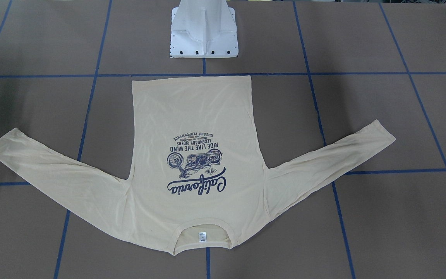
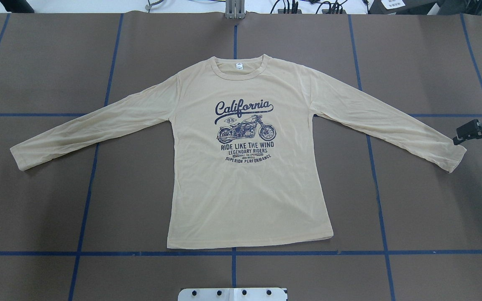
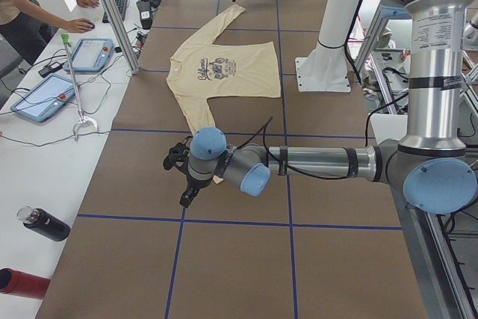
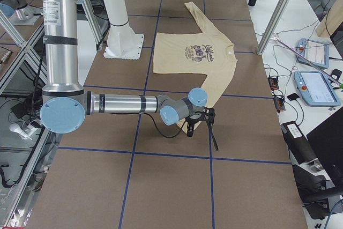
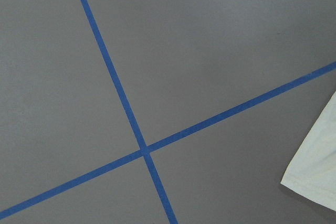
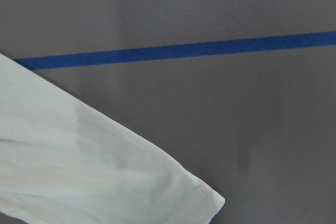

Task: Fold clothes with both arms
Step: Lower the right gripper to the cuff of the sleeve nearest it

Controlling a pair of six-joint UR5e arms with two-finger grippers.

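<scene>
Broadly, a brown table [image 2: 57, 209] gridded with blue tape lines [image 2: 98, 253]. The shirt [image 2: 249, 196] lies flat at its centre, print side up. Its hem is toward the robot, its collar is away, and both sleeves are spread outward.

- Left arm [image 3: 321, 162]: reaches low across the table on the robot's left.
- Right arm [image 4: 123, 104]: mirrors it on the robot's right.
- White pedestal [image 1: 203, 31]: just beyond the hem.
- Left end effector [image 3: 185, 188]: out past the left-side cuff [image 2: 19, 156]. Cannot tell whether its fingers are spread or pressed together.
- Right end effector [image 2: 460, 137]: just beside the right-side cuff [image 2: 454, 161]. Not holding the cuff; finger state is unclear.
- Navy "California" print [image 2: 245, 129]: on the chest.
- White neck label [image 2: 239, 66]: inside the collar.
</scene>
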